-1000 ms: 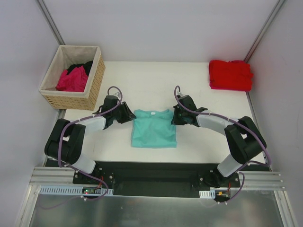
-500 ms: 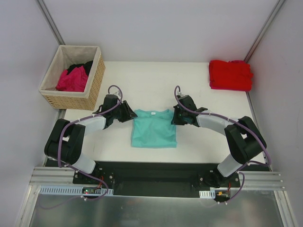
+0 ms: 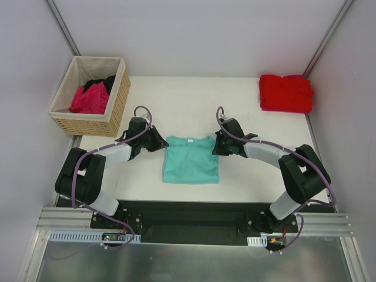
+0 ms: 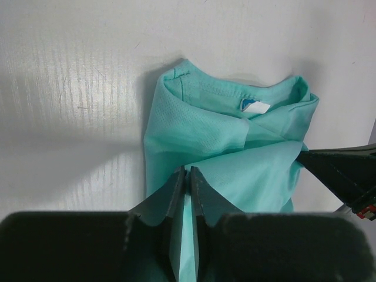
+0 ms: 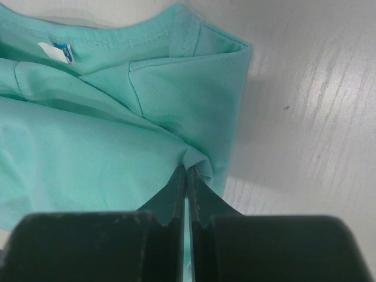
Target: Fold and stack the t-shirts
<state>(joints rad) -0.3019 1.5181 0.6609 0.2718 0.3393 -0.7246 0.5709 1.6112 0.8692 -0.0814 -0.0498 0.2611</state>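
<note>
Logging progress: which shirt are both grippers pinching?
The teal shirt, pinched at its sides by the left gripper and right gripper. The red shirt lies folded apart, the magenta shirt in the basket.

A teal t-shirt [image 3: 191, 161] is laid flat on the white table [image 3: 188, 100], between the left fingers [image 4: 166, 198] and the right fingers [image 5: 169, 197]. A folded red t-shirt [image 3: 286, 93] is set well beyond the right fingers, a woven basket [image 3: 94, 122] beyond the left.

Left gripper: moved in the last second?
No. In the top view the left gripper stays at the teal t-shirt's left shoulder, equally far from the basket's near corner.
</note>
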